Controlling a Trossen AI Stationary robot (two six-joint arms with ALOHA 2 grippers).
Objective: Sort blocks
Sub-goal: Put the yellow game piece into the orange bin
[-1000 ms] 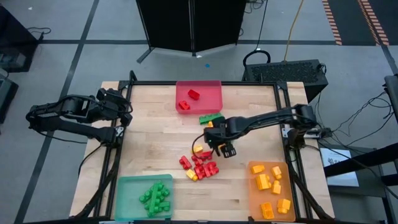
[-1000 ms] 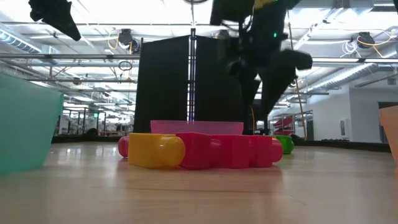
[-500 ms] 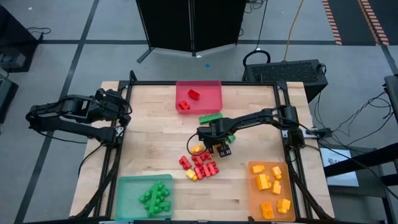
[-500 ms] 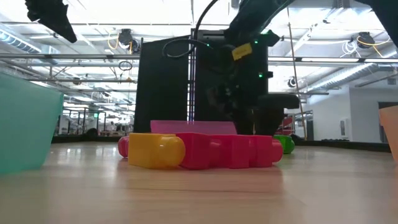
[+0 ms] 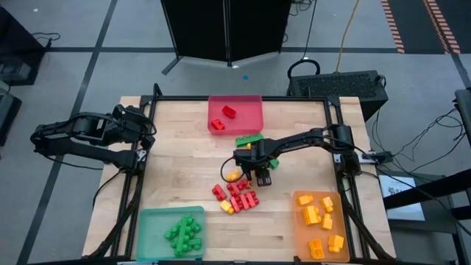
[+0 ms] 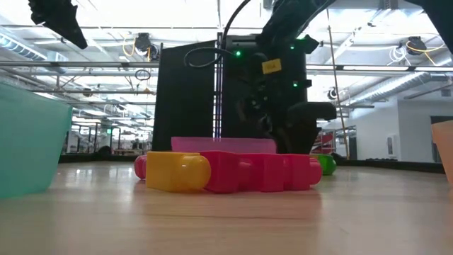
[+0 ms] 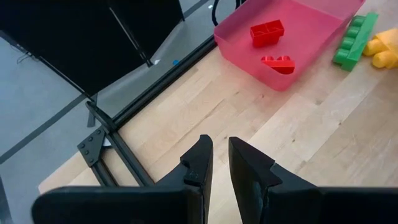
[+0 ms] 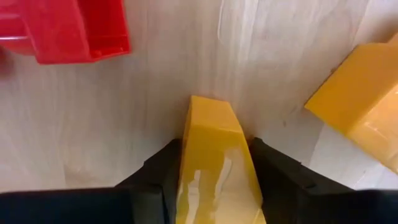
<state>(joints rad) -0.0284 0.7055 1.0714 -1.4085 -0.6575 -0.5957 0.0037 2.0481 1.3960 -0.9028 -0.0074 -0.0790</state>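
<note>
My right gripper [image 5: 257,175] points down at the middle of the table, just behind a loose pile of red and yellow blocks [image 5: 235,197], and is shut on a yellow block [image 8: 211,149]. Another yellow block [image 8: 360,106] and a red block [image 8: 74,31] lie close by on the wood. A green block [image 5: 249,140] lies behind the gripper. My left gripper [image 7: 221,163] hangs over the table's left edge, its fingers nearly together with nothing between them. My right gripper pinches the yellow block by its two opposite sides [image 8: 189,155] between its two fingers [image 8: 158,174]. The fingers come from above, pointing down. The block stands on end between them, low over the wood; whether its lower end rests on the table I cannot tell.
A red tray [image 5: 254,118] with two red blocks stands at the far edge. At the near left a green tray [image 5: 151,221] holds green blocks, and at the near right an orange tray [image 5: 305,243] holds yellow ones. Bare wood lies left of the pile.
My right gripper has sunk toward the table, its wrist rolling somewhat. Its fingers have then drawn together on the yellow block. The pile has stayed where it was.
</note>
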